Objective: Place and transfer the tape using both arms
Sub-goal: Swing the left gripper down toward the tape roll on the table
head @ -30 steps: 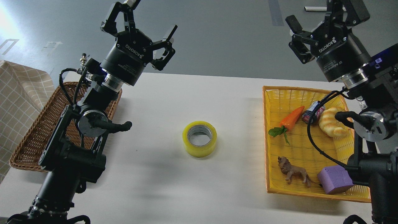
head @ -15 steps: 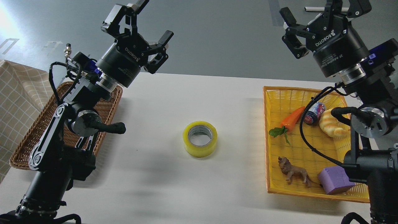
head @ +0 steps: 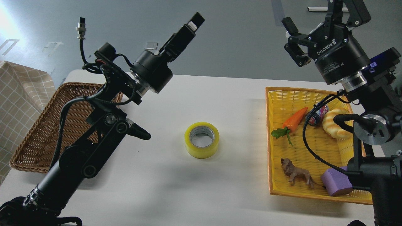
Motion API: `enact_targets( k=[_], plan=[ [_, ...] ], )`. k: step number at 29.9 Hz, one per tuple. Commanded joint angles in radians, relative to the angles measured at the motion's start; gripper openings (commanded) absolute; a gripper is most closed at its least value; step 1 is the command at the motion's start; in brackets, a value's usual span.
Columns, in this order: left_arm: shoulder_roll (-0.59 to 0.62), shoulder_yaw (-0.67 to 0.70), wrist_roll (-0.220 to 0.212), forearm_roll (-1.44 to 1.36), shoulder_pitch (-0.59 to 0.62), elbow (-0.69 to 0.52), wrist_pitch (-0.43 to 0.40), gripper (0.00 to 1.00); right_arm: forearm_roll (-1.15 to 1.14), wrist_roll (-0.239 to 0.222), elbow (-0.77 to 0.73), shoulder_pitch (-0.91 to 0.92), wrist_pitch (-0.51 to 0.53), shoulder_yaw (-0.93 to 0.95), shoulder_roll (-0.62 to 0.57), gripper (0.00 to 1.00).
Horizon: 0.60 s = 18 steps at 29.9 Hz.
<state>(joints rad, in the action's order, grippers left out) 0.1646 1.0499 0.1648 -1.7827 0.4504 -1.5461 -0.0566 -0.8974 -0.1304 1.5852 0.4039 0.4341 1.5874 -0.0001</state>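
Observation:
The tape [head: 201, 140] is a yellowish roll with a grey-white core. It lies flat at the middle of the white table [head: 220, 194], with nothing touching it. My left gripper [head: 195, 20] is raised above the table's far edge, up and to the left of the tape. It is turned side-on, so its two fingers overlap and I cannot tell them apart. My right gripper [head: 320, 17] is open and empty, held high over the far end of the yellow basket [head: 268, 141].
The yellow basket at the right holds a toy carrot [head: 294, 121], a small can [head: 317, 114], a croissant toy [head: 332, 122], a lion figure [head: 296, 174] and a purple block [head: 336, 182]. A brown wicker basket [head: 34, 141] stands at the left, beside a checked cloth [head: 19, 94].
My left arm has swung and its wrist has rolled, so the gripper now shows side-on and further right. My right gripper has barely moved. The tape has not moved.

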Motion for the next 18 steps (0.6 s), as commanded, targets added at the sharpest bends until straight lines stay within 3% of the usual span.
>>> enact_targets(
  k=[1, 6, 13, 18],
  plan=[
    [0.0, -0.092, -0.002, -0.188, -0.001, 0.004, 0.041, 0.96, 0.0, 0.0, 0.01, -0.019, 0.0, 0.0, 0.0, 1.0],
    [-0.004, -0.152, -0.019, -0.394, -0.007, 0.015, 0.041, 0.96, 0.0, 0.0, 0.029, -0.033, 0.002, -0.003, 0.0, 1.0],
    [0.01, -0.16, -0.044, -0.399, -0.006, 0.179, 0.043, 0.96, 0.0, 0.0, 0.053, -0.031, 0.0, -0.012, 0.0, 1.0],
    [0.082, -0.178, -0.042, -0.399, -0.021, 0.195, 0.049, 0.96, 0.0, 0.0, 0.065, -0.019, 0.0, -0.014, 0.0, 1.0]
  ],
)
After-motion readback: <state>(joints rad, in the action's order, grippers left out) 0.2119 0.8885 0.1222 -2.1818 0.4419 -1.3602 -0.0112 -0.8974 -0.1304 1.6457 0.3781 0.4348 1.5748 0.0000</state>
